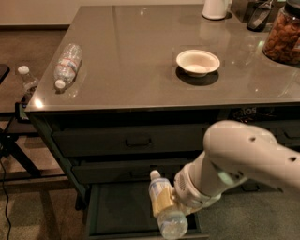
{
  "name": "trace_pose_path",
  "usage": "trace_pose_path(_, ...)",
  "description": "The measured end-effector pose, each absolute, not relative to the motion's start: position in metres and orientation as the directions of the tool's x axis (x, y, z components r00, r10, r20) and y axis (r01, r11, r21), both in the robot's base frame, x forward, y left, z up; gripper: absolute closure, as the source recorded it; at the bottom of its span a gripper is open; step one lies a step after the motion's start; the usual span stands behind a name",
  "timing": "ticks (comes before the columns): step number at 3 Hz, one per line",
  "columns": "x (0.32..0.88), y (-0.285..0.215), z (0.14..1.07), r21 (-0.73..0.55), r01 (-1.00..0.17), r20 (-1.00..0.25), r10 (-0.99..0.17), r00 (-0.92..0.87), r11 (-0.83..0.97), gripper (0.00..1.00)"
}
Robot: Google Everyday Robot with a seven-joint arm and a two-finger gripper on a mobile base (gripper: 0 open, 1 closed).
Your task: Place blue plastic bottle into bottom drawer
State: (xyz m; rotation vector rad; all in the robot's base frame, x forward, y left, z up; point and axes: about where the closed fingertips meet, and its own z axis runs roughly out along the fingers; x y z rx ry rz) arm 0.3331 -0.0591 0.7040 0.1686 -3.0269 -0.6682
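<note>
My gripper [163, 203] is shut on the blue plastic bottle [171, 224], a small pale bottle with a white cap, gripped around its middle. The bottle is tilted, cap up and to the left, and hangs just over the right part of the open bottom drawer [119, 208]. That drawer is pulled out below the left column and shows a dark flat floor. My white arm [239, 159] reaches in from the right, in front of the cabinet.
Two shut handled drawers [136, 140] sit above the open one. On the counter [140, 47] lie a clear crinkled water bottle [67, 63], a white bowl [197, 62], a snack jar [283, 35] and a white container [215, 8]. A small bottle [27, 79] stands off the counter at left.
</note>
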Motion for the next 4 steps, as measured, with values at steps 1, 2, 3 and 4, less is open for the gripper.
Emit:
trace_pose_path(1, 0.327, -0.061, 0.652, 0.439, -0.026, 0.060, -0.058, -0.997, 0.898, 1.00)
trace_pose_path(2, 0.327, -0.060, 0.647, 0.449, -0.015, 0.066, -0.049, -0.997, 0.893, 1.00)
trace_pose_path(3, 0.325, -0.056, 0.607, 0.481, 0.060, 0.120, 0.003, -0.993, 0.875, 1.00)
trace_pose_path(4, 0.332, -0.052, 0.563, 0.505, 0.107, 0.154, 0.033, -0.988, 0.856, 1.00)
